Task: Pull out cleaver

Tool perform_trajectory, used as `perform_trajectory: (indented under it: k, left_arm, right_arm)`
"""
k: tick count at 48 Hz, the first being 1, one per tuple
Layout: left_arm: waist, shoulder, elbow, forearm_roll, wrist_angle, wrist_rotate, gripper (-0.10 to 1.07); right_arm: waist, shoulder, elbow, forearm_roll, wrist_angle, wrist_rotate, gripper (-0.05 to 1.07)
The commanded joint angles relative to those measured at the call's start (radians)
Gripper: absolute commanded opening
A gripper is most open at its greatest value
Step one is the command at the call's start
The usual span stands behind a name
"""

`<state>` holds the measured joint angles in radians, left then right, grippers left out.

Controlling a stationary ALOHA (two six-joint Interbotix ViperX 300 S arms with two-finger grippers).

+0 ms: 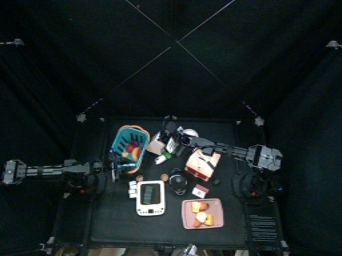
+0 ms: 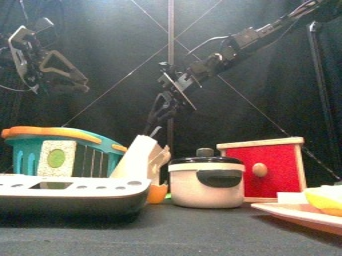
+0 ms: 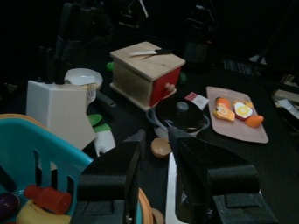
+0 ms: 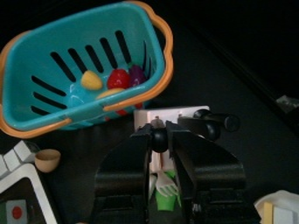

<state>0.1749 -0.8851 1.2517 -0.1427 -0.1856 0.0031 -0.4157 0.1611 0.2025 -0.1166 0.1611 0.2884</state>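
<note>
The right pincer (image 4: 163, 144), clenched on the cleaver handle (image 4: 156, 136) above the knife block (image 3: 59, 109), could tip that block if it pulls off-axis.

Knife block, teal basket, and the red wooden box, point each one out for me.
knife block (image 3: 59, 109), left wrist view, on its white front face.
teal basket (image 4: 82, 44), right wrist view, on its slatted side wall.
red wooden box (image 2: 271, 172), front view, on its red front panel.

Basket (image 1: 131, 146) left of knife block (image 1: 158, 150) (touching)
</note>
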Motion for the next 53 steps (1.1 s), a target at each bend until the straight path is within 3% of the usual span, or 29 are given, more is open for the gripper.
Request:
perform_trajectory:
  k: [1,14,53]
  left_arm:
    - [0.003,0.000,-0.021,0.003,-0.008,0.000,0.70]
    - [0.006,0.002,-0.018,0.002,-0.008,0.000,0.70]
    - [0.011,0.002,-0.014,-0.002,-0.006,-0.002,0.70]
  right_arm:
    - [-0.006,-0.011,-0.017,0.000,-0.011,0.002,0.50]
    - [-0.009,-0.006,-0.009,-0.009,0.041,0.000,0.50]
    - [-0.049,-0.023,-0.026,-0.069,0.015,0.003,0.50]
